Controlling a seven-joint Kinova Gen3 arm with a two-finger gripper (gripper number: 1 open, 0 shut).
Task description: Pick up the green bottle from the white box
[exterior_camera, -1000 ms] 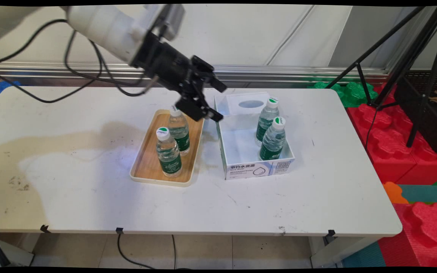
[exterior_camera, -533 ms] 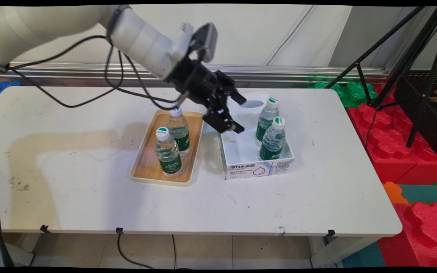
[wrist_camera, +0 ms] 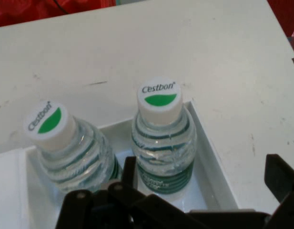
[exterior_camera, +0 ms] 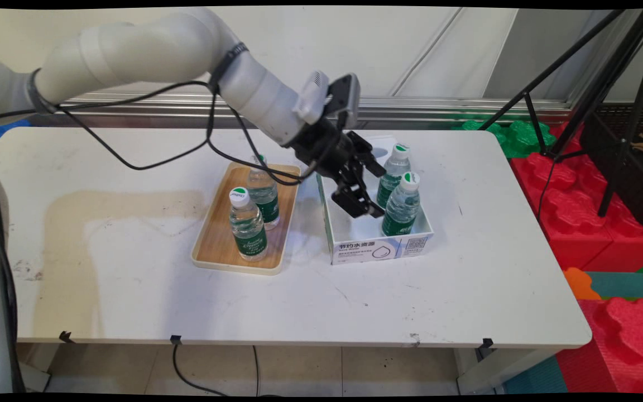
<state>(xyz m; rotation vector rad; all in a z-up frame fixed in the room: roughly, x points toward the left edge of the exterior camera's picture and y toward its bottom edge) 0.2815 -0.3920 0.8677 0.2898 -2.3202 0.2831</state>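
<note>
My main camera stands still above the near side of the table [exterior_camera: 310, 301] and looks down across it toward the wall. My hand camera sits on the arm's hand, close over the white box [wrist_camera: 211, 157], looking down along the gripper [wrist_camera: 204, 200]. Both views share the box [exterior_camera: 380, 245] and its two bottles [exterior_camera: 401, 205] [wrist_camera: 162, 138].

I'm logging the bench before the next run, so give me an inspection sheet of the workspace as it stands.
Surface: white table, brownish arm shadow at left.
Things: two water bottles upright in the white box; two more upright on the wooden tray.
Clutter: nothing seen.
Gripper: open, empty, over the box beside its bottles.
Cables: black cables hang from the arm.
Surroundings: tripod, red foam blocks at right.
</note>
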